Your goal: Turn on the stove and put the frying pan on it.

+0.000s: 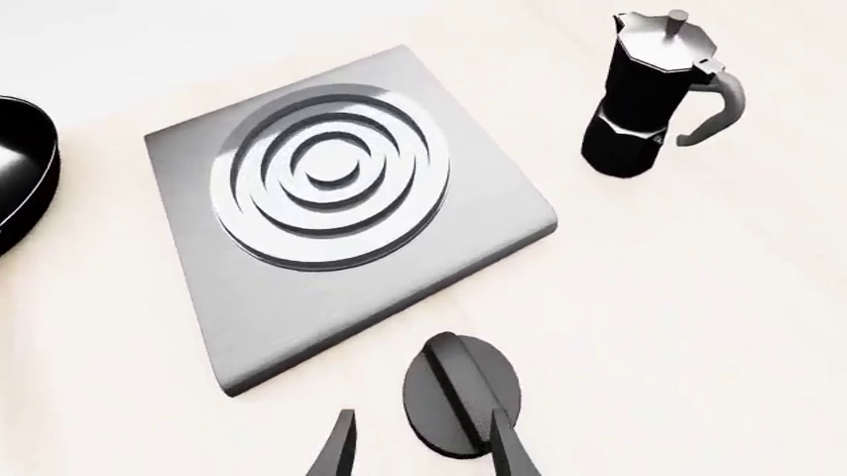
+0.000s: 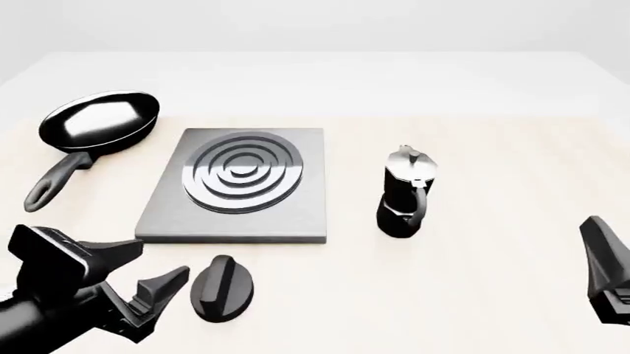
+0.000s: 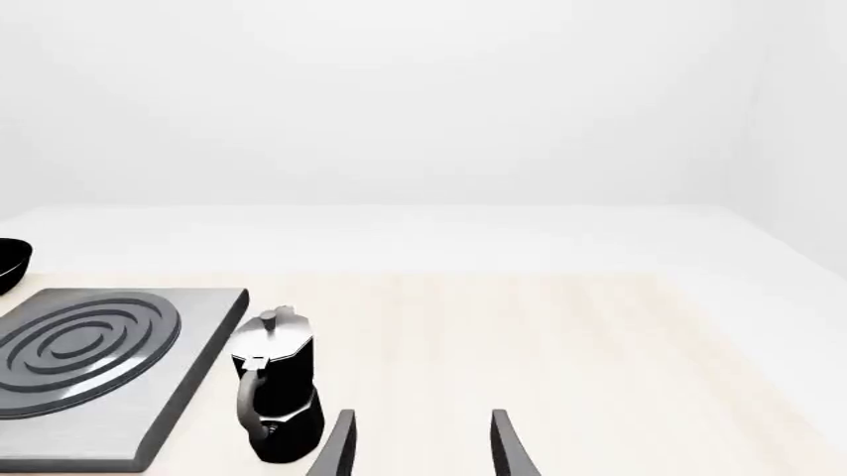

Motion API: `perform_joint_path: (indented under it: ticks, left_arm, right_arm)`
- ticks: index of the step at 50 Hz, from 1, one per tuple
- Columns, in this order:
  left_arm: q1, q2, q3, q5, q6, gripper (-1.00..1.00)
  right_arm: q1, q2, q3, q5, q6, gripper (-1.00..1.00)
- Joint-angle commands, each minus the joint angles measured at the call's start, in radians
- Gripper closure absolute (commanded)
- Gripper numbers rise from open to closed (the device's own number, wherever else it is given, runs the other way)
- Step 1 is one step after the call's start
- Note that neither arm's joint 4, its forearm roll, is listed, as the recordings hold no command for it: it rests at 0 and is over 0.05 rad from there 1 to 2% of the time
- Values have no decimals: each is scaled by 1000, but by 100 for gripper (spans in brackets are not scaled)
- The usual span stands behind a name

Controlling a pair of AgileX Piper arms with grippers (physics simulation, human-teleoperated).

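The stove [image 2: 236,188] is a flat grey square plate with a ring burner, lying left of the table's middle. Its black teardrop knob [image 2: 221,287] lies apart, just in front of it. The frying pan [image 2: 99,122] sits at the far left with its handle [image 2: 54,181] pointing toward me. My left gripper [image 2: 147,269] is open and empty, just left of the knob. In the left wrist view the knob [image 1: 457,392] lies just ahead of the open fingers [image 1: 510,451], with the stove [image 1: 344,198] beyond. My right gripper [image 3: 421,441] is open and empty, low at the right edge [image 2: 606,273].
A black-and-silver moka pot [image 2: 403,195] stands upright just right of the stove. It also shows in the right wrist view [image 3: 272,397] and the left wrist view [image 1: 649,94]. The pan's rim [image 1: 20,178] shows at the edge of the left wrist view.
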Motion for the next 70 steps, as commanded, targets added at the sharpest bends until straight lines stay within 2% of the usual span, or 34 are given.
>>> perform_joint_path:
  ticks: [1, 9, 11, 24, 26, 31, 51, 52, 53, 57, 70]
  left_arm:
    - [-43, 106, 47, -106, -33, -100]
    - [-56, 147, 75, -157, -56, -100]
    - [-73, 189, 79, -192, -86, -100]
    - [-97, 309, 97, -323, -115, -100]
    - [-102, 275, 89, -282, -118, -100]
    - [-112, 308, 96, -322, -127, -100]
    - [-151, 526, 99, -525, -169, -100]
    - [-152, 544, 99, -540, -171, -100]
    - [-155, 616, 100, -610, -175, -100]
    - [-162, 633, 99, -619, -182, -100]
    - [-190, 796, 99, -765, -211, -100]
  right_arm:
    - [0, 0, 0, 0, 0, -100]
    - [0, 0, 0, 0, 0, -100]
    - [0, 0, 0, 0, 0, -100]
    - [0, 0, 0, 0, 0, -100]
    - [0, 0, 0, 0, 0, -100]
    - [0, 0, 0, 0, 0, -100]
    - [0, 0, 0, 0, 0, -100]
    - [0, 0, 0, 0, 0, -100]
    - [0, 0, 0, 0, 0, -100]
    - [0, 0, 0, 0, 0, -100]
    - [0, 0, 0, 0, 0, -100]
